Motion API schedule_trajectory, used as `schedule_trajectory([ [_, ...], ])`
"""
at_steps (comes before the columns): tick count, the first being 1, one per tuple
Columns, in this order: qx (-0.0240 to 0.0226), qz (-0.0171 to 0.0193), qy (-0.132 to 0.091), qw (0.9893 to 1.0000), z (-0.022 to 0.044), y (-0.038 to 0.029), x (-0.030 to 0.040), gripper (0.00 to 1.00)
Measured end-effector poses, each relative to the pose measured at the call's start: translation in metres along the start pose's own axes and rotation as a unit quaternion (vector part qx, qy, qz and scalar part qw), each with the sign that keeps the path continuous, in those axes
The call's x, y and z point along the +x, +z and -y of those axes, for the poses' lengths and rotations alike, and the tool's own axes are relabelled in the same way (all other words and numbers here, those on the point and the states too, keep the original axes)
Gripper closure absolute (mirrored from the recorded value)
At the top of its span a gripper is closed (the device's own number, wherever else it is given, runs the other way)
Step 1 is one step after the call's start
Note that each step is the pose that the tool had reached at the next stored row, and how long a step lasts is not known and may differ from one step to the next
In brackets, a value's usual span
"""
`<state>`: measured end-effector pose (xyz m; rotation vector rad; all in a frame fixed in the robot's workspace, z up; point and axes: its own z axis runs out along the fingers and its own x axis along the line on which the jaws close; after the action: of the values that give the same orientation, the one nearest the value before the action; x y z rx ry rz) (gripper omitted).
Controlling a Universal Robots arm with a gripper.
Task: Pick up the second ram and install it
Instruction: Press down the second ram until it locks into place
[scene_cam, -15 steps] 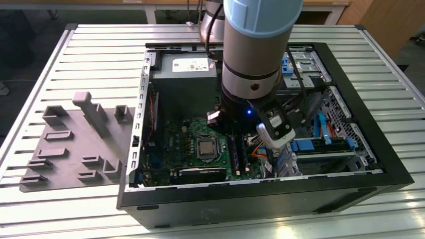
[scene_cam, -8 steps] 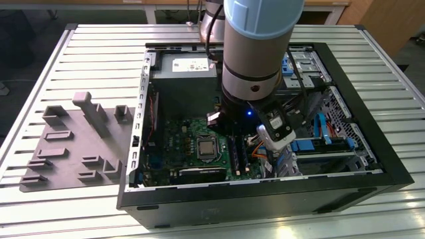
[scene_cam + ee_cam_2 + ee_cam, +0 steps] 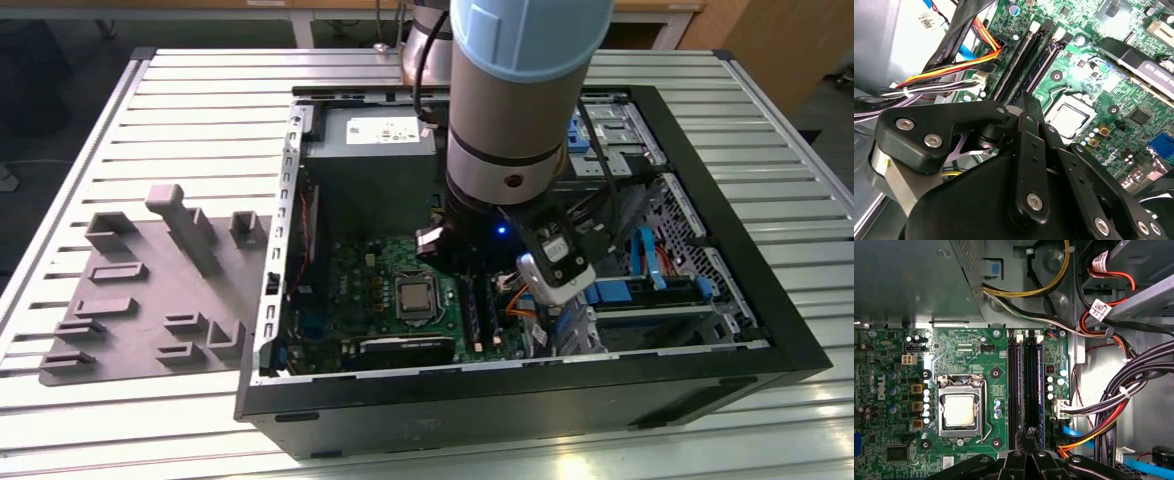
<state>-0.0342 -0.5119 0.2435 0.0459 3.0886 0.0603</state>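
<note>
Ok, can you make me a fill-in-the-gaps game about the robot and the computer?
The gripper hangs above the green ____. The grey tray lies to the exterior view's ____ of the computer case. The silver processor sits beside long ____ slots.
Missing words: motherboard; left; black.

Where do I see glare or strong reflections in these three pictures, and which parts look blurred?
Exterior view: light glares off the ribbed metal table near the bottom edge. Second wrist view: the gripper linkage is close and soft, and the motherboard shows bright patches. First wrist view: even light, the CPU socket sharp.
</note>
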Motion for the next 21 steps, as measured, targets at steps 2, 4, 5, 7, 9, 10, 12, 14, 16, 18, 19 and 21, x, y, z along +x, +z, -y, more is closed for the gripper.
schedule_trajectory([
  [2,0.0000,0.0000,0.000,1.0000,0.0008,0.0001,0.0000,0.89],
  [4,-0.0001,0.0000,0.000,1.0000,0.0017,0.0002,-0.0001,0.89],
  [5,0.0000,0.0000,0.000,1.0000,0.0022,0.0002,0.0000,0.89],
  [7,-0.0001,0.0000,0.000,1.0000,0.0033,0.0004,-0.0001,0.89],
  [9,-0.0001,0.0000,0.000,1.0000,0.0043,0.0007,-0.0001,0.89],
  [10,-0.0001,0.0000,0.000,1.0000,0.0048,0.0009,-0.0001,0.89],
  [12,-0.0001,0.0000,0.000,1.0000,0.0055,0.0013,-0.0001,0.89],
  [14,-0.0001,0.0000,0.000,1.0000,0.0060,0.0016,-0.0001,0.89],
  [16,0.0000,0.0000,0.000,1.0000,0.0065,0.0018,-0.0001,0.89],
  [18,-0.0001,0.0000,0.000,1.0000,0.0070,0.0023,-0.0001,0.89],
  [19,-0.0001,0.0000,0.000,1.0000,0.0074,0.0026,-0.0001,0.89],
  [21,0.0000,0.0000,0.000,1.0000,0.0081,0.0030,-0.0001,0.89],
])
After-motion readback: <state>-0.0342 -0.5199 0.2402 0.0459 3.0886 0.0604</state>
